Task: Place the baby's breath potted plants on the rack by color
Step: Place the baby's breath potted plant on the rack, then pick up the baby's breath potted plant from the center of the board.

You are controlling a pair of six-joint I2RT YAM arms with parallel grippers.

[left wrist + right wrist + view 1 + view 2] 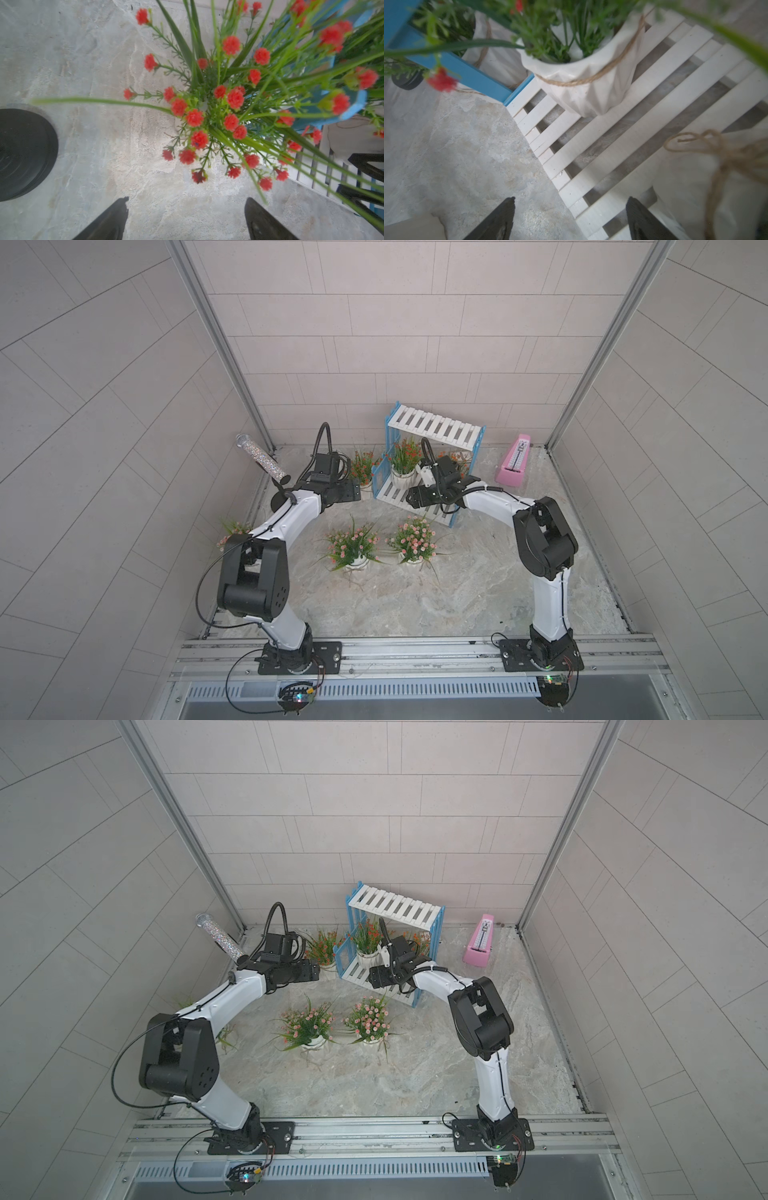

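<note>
Nearest me, one pink plant [353,545] and a second pink plant [413,539] stand on the desk [415,605] at centre frame in both top views, well short of the rack [388,435]. A third pink plant [232,529] sits at middle left, half hidden under the left arm [286,518].

Left hand [187,207]: wide, nothing between the fingers, hanging above the loose orange-red plant [207,108]. Its pot stands on the desk just beside the rack's blue side frame [353,106].

Right hand [571,207]: wide and empty, over the front edge of the lower tier [612,145]. On that tier stand a shelved orange-red plant [587,83] and, at lower right of the right wrist view, a second shelved pot [685,197] close to one finger.

Upper tier [436,429], farthest back: bare.

Risks as I judge them:
- The loose plant's long leaves spread past the fingers, so a descent could snag them and tip the pot.
- The blue frame is so close that a closing finger may catch it and shove the rack.
- The right hand could knock the neighbouring pot off the slats.
- The two wrists are near each other and could clash.
- The left arm could sweep the hidden third plant.
</note>
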